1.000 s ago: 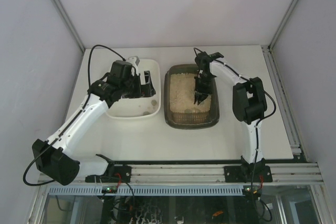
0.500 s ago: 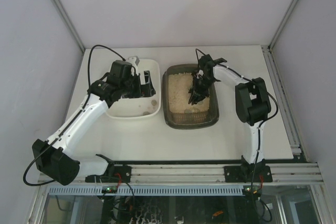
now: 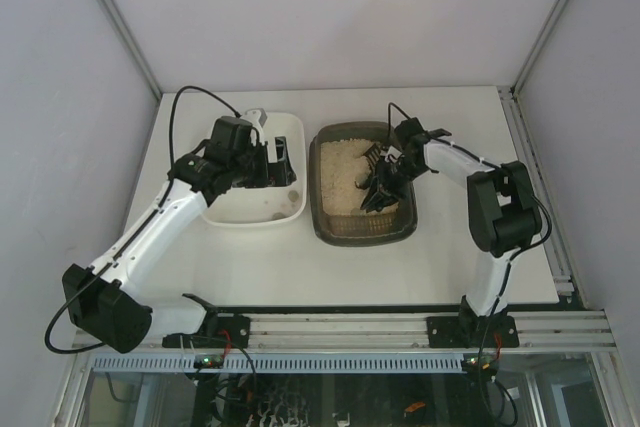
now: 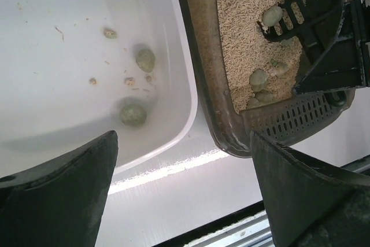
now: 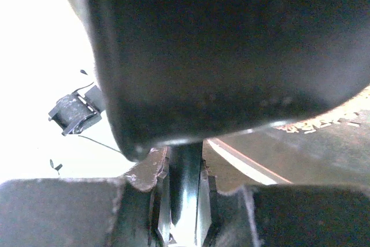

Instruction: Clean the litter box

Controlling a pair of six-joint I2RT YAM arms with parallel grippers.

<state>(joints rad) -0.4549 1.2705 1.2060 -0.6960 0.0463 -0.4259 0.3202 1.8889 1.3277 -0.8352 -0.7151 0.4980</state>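
The dark brown litter box (image 3: 318, 202) sits mid-table, holding beige litter (image 3: 338, 165). My right gripper (image 3: 396, 173) hangs over its right half, shut on the handle of a black slotted scoop (image 3: 372, 189) whose blade lies low in the litter. In the right wrist view the right gripper (image 5: 184, 201) pinches the narrow handle (image 5: 186, 172), and the scoop's dark back (image 5: 231, 50) fills the frame. In the left wrist view one greenish clump (image 4: 272, 14) rests on the scoop (image 4: 309, 4) and others (image 4: 258, 78) lie in the litter. My left gripper (image 4: 184, 160) is open and holds nothing.
A white tray (image 3: 290, 127) stands just left of the litter box, with my left gripper (image 3: 275, 162) hovering above it. Two greenish clumps (image 4: 145, 59) (image 4: 133, 114) and crumbs lie on the tray's floor (image 4: 58, 21). Grey walls enclose the table on three sides.
My right arm's elbow has swung right and its wrist has turned, so the scoop now slants toward the lower left inside the litter box. The left arm has stayed still.
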